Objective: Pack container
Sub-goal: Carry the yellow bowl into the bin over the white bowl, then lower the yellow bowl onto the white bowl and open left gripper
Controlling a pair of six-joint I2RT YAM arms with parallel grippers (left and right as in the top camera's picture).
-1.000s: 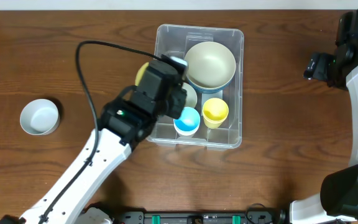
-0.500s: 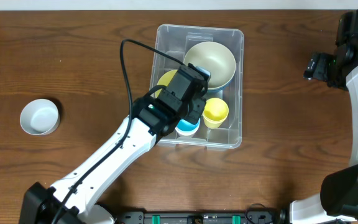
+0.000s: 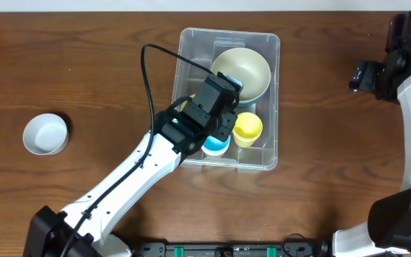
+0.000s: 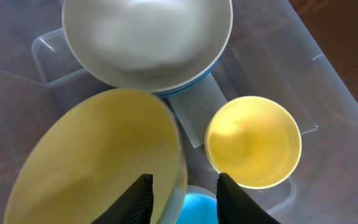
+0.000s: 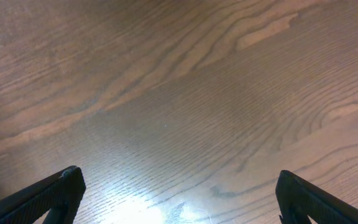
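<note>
Container [image 3: 270, 135] sits mid-table [image 3: 120, 57]. Inside: big bowl [image 3: 245, 71] at back, shallow bowl [image 4: 98, 162] at left, cup [image 3: 247, 128] front-right, second cup [image 3: 215, 146] front-middle. Small bowl [image 3: 46, 134] on table, well left of container.

I count three bowls: a pale bowl [image 3: 242, 71], a yellow bowl [image 4: 98, 162], a white bowl [image 3: 46, 133]. Two cups: a yellow cup [image 3: 247, 128], a blue cup [image 3: 216, 146]. One clear container [image 3: 273, 100].
</note>
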